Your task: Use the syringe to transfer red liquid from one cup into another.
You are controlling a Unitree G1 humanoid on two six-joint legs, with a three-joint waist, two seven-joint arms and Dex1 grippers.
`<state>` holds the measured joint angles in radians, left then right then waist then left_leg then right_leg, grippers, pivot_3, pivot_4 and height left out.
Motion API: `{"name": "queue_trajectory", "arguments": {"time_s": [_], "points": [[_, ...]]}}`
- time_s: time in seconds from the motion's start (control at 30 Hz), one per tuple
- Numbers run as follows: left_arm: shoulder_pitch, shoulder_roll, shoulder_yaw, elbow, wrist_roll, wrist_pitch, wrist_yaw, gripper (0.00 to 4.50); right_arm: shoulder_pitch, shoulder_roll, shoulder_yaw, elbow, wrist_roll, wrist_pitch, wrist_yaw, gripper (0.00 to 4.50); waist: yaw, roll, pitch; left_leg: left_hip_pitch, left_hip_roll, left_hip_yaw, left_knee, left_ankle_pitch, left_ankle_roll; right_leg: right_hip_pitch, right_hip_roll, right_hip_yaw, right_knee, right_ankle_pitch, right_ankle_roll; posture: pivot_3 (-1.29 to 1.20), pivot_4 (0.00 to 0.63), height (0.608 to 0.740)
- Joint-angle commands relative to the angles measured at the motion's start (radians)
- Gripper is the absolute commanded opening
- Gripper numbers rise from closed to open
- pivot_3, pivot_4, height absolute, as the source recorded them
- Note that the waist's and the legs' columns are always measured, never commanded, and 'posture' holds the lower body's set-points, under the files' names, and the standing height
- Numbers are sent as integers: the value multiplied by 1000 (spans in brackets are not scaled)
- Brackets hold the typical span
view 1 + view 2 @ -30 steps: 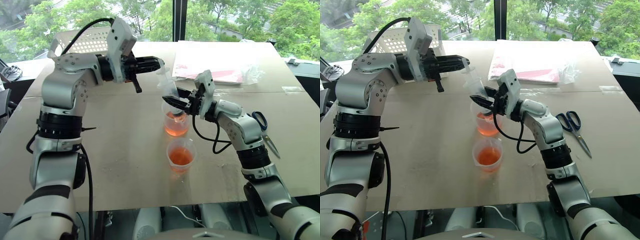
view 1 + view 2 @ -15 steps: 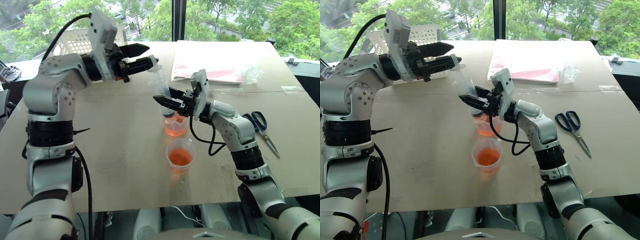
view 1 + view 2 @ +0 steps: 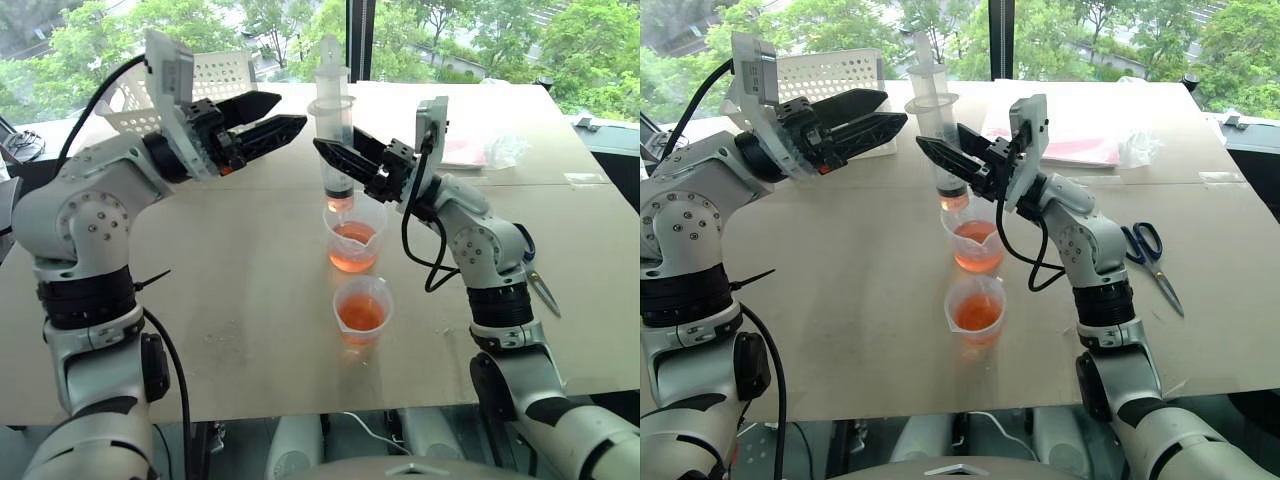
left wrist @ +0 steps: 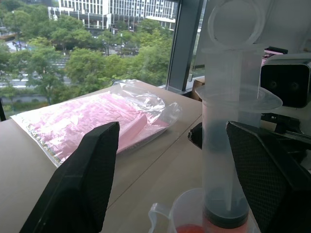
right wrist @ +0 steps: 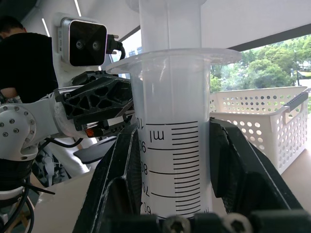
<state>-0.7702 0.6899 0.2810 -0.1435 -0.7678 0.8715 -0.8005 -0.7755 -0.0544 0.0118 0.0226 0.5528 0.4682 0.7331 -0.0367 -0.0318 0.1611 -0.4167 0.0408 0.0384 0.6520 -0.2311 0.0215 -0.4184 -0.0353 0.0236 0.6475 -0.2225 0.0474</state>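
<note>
The syringe [image 3: 333, 130] stands upright, its barrel pinched by my right gripper [image 3: 338, 162], which is shut on it; the scale marks [image 5: 172, 145] show between the fingers [image 5: 119, 174]. A little red liquid [image 3: 340, 203] sits at the syringe's lower end, just above the taller spouted cup [image 3: 353, 240], which holds red liquid. Nearer to me stands the shorter cup [image 3: 362, 310], also with red liquid inside. My left gripper [image 3: 292, 109] is open to the left of the syringe and apart from it; its fingers [image 4: 90, 179] point toward the syringe [image 4: 228, 136] without touching.
A white perforated basket [image 3: 215, 75] stands at the back left. A clear bag with pink contents [image 4: 92, 121] lies at the back right. Blue-handled scissors [image 3: 1150, 250] lie on the table to the right of my right arm. A person in black [image 5: 19, 53] is behind.
My left gripper let go of the plunger, opened and drew back to the left. My right gripper lifted the syringe out of the taller cup and turned it upright.
</note>
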Motion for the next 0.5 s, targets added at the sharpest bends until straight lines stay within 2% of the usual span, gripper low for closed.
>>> {"name": "queue_trajectory", "arguments": {"time_s": [0.03,0.27,0.43,0.5], "points": [[-2,-5,55,-43,-41,-10,43,3543,-35,-6,-25,-3,2,-57,1,1437,0,0,0,0,0,0,0,0,0,0,0,0,0,0,0,0,150,740],[33,-73,98,-81,-101,-23,147,3543,-27,-32,-16,33,-53,-128,-5,1437,0,0,0,0,0,0,0,0,0,0,0,0,0,0,0,0,150,740],[59,-82,105,-113,-180,16,171,3543,-26,-13,-100,-68,108,-69,-8,1437,1,0,0,0,0,0,0,0,0,0,0,0,0,0,0,0,150,740],[76,-80,105,-124,-197,18,176,3543,-5,-31,-128,-156,221,-6,16,1437,1,0,0,0,0,0,-1,0,0,0,0,0,0,0,0,0,150,740]]}}
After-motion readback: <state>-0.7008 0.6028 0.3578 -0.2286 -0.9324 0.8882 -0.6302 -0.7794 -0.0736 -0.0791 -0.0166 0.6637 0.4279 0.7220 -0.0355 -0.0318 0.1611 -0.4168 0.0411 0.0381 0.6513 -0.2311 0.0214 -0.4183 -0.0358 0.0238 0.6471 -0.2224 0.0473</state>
